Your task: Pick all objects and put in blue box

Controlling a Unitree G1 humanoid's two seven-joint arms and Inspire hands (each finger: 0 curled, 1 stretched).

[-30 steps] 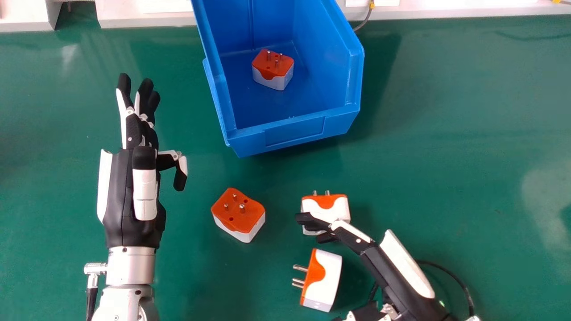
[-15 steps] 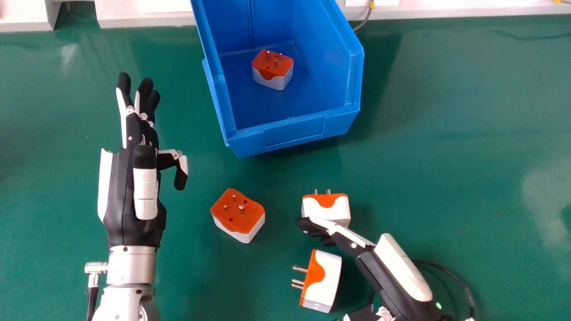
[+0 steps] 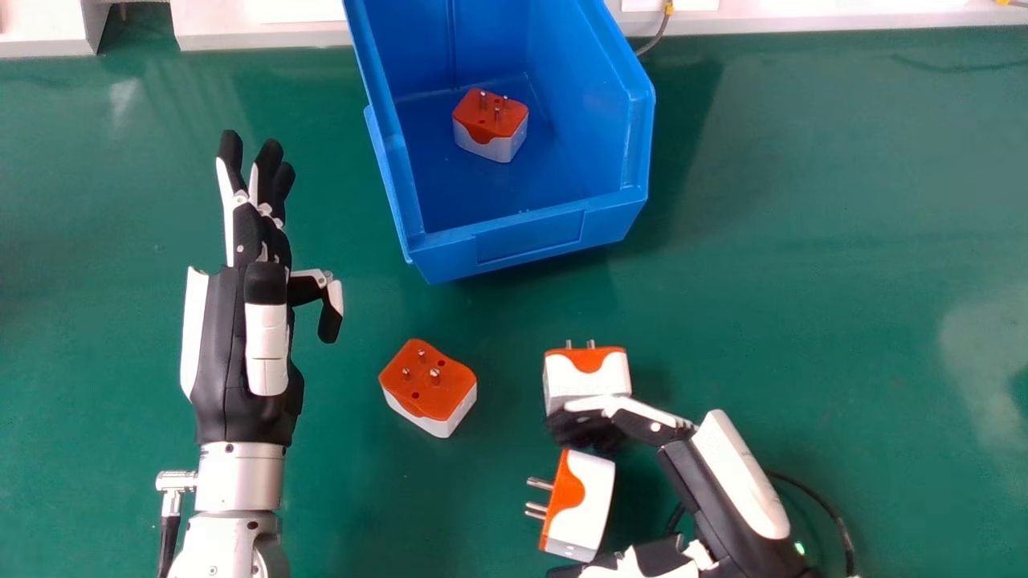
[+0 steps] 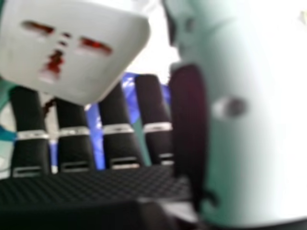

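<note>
Fingers are curling inward, thumb still apart: your right hand (image 3: 703, 490) is straddling the nearest plug adapter (image 3: 590, 506), likely preparing its pick.

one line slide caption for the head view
Three orange and white adapters wait on the green table while a fourth sits inside the blue box.
</note>
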